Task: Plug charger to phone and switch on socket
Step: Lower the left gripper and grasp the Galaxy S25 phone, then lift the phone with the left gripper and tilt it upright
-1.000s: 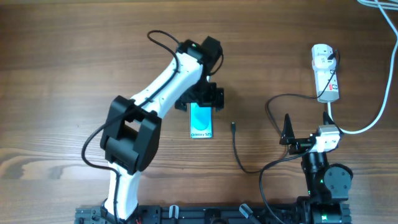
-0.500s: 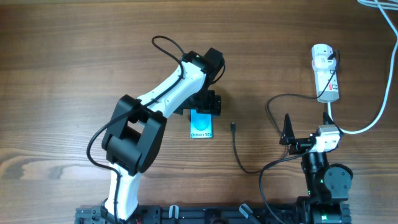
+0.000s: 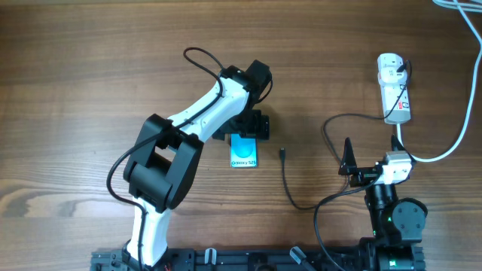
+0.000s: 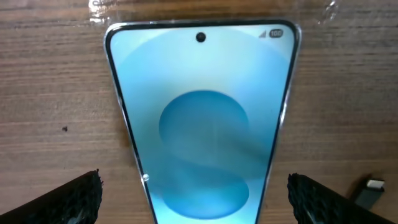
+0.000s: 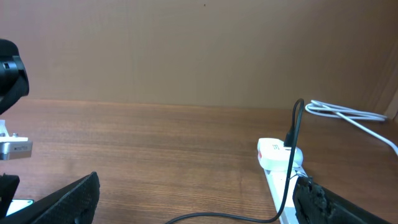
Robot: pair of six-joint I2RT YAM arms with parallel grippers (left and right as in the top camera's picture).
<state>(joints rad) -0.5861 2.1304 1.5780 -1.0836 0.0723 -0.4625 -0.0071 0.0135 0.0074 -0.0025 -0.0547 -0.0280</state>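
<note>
Status: task judged at an early stage, nothing mated at the phone end.

- Phone point(image 3: 243, 152), 1: flat on the desk point(image 3: 83, 68), screen lit teal, near centre.
- Charger point(image 3: 287, 184), 1: thin black cable. Connector tip point(image 3: 282, 153) lies loose just beside the phone's right edge, not inserted. The plug at the far end appears seated in the power strip.
- Power strip point(image 3: 392, 94), 1: far right, with a white cable point(image 3: 452, 147). Switch position cannot be read.
- Left gripper point(image 3: 244, 128), 1: fingers apart, straddling the phone's far end, holding nothing.
- Right gripper point(image 5: 196, 190), 1: fingers spread wide, empty, parked near its base.

Outstanding: insert the connector into the phone; switch on the strip.
</note>
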